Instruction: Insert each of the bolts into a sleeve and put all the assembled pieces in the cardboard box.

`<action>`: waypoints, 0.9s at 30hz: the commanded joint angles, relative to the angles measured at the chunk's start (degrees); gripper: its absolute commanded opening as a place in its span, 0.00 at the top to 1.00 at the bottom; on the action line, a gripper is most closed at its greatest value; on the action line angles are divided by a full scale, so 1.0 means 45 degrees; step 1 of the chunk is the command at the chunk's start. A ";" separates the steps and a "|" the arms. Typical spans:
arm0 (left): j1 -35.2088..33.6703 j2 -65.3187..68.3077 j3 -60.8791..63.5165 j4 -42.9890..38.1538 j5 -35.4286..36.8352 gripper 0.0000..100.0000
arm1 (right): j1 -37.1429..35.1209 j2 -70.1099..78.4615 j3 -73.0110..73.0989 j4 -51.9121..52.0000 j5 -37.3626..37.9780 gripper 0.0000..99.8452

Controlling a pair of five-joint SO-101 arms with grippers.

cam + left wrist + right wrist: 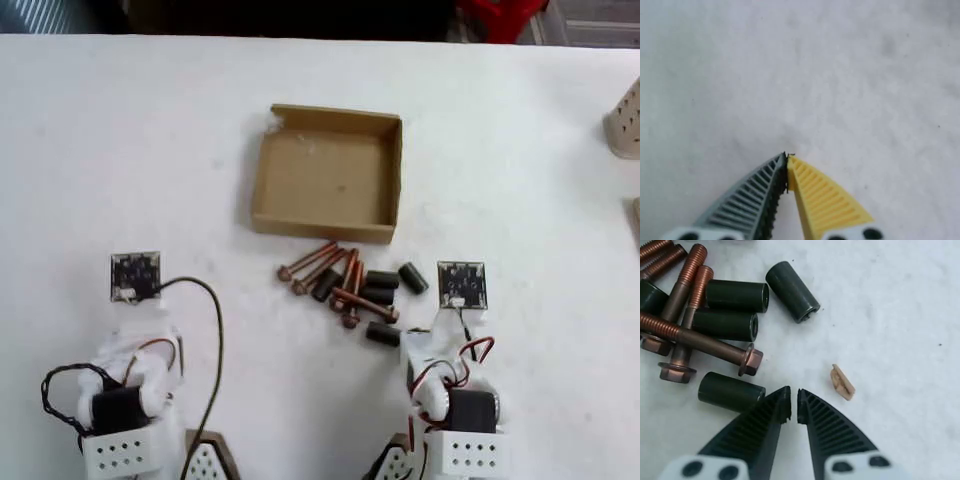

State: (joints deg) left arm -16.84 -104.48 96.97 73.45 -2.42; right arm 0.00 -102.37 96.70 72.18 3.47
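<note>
An open, empty cardboard box (pixel 330 175) lies at the table's middle. Just in front of it is a loose pile of several copper bolts (pixel 335 275) and several black sleeves (pixel 382 288); no bolt sits in a sleeve. In the right wrist view one bolt (pixel 700 342) lies across two others, with sleeves (pixel 737 295) around them. My right gripper (pixel 794 407) has its black fingers slightly open on nothing, close beside the nearest sleeve (pixel 730 391). My left gripper (pixel 787 159), grey and yellow, is shut over bare table, far from the pile. The right arm (pixel 455 400) stands at the front right, the left arm (pixel 125 400) at the front left.
A small tan scrap (pixel 842 382) lies beside my right gripper's tips. A black cable (pixel 210 340) loops from the left arm over the table. Beige objects (pixel 625 120) stand at the right edge. The white table (pixel 120 150) stretches wide to the left of the box.
</note>
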 commanded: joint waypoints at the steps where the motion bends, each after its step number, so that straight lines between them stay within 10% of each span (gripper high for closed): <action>1: -0.0049 -0.0068 0.0000 0.0059 -0.0137 0.98 | -0.0107 -0.0088 0.0039 0.0049 0.0039 0.98; 27: -0.0049 -0.0068 0.0000 0.0059 -0.0137 0.98 | -0.0908 -0.0186 -0.0020 -0.1612 0.0039 0.98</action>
State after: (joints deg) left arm -16.84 -104.48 96.97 73.45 -2.42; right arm -3.60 -102.55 96.70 68.04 3.47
